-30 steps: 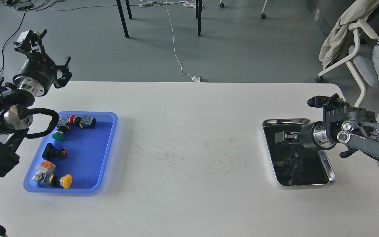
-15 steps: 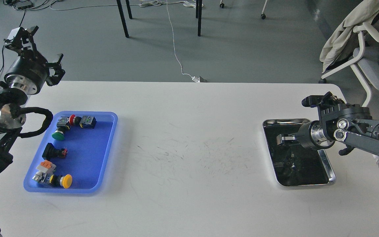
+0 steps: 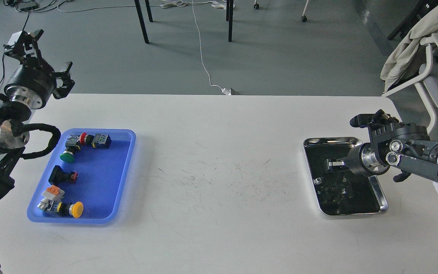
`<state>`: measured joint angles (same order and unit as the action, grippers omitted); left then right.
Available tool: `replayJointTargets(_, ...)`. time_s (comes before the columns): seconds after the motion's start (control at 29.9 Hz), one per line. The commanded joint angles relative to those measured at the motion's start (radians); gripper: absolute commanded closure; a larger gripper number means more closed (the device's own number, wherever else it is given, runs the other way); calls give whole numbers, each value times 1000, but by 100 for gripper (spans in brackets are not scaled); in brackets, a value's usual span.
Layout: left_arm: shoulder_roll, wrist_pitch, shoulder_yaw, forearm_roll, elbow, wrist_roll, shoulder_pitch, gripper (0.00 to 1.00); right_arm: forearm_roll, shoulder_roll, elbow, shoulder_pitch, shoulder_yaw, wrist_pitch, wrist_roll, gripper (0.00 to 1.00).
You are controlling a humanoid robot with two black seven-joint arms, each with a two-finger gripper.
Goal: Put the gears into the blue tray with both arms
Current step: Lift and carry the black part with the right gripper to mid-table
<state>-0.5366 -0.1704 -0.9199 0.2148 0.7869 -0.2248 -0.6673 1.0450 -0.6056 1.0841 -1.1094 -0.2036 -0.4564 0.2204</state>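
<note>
The blue tray (image 3: 103,186) lies at the table's left and holds only coloured push-button switches. Small dark gears (image 3: 335,187) lie in the silver tray (image 3: 331,140) at the right, hard to separate from the reflections. My right gripper (image 3: 332,164) reaches in from the right, low over the silver tray's far half, just above the gears. It is small, so its fingers cannot be told apart. My left gripper (image 3: 49,51) hangs raised beyond the table's far left corner, away from the blue tray, with its fingers spread open and nothing between them.
In the blue tray lie push-buttons with a green cap (image 3: 67,156), a red one (image 3: 84,137), a yellow one (image 3: 76,209), and a black one (image 3: 62,176). An office chair (image 3: 424,57) and a person stand off the right edge. White table (image 3: 219,160) between the trays.
My left gripper has barely moved, still off the table's corner. My right gripper has drawn back a little to the right and lower over the silver tray. The chair has shifted right.
</note>
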Motion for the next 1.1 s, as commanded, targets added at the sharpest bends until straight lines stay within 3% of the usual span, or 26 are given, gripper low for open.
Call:
replayJointTargets(0.0,-5,0,1,0,0,-1,2,2,0,10,0,-3,-2,-13,-7,91)
replayJointTargets(0.07,-8,0,1,0,0,-1,2,2,0,10,-1,-4,-2,-16,-7,98)
replayJointTargets(0.3,-17,0,3,0,0,-1,2,2,-13,1,20,-75,9,-19,-10,99)
replayJointTargets(0.43,-20,0,4,2,-1,-1,2,2,-42,-32,135,-208,10,-32,-21,99)
replayJointTargets(0.6,-23,0,3,0,-3,-1,2,2,-241,-17,218,-401,12,-32,-24,99)
replayJointTargets(0.7,-22,0,3,0,-1,-1,2,2,-298,84,212,-452,15,-32,-42,99)
replayJointTargets(0.87,-19,2,-2,-2,-3,-1,2,2,-313,304,117,-446,29,48,-144,99)
replayJointTargets(1.07,-6,3,-5,-2,-1,-1,2,2,-319,596,-38,-328,35,97,-216,99)
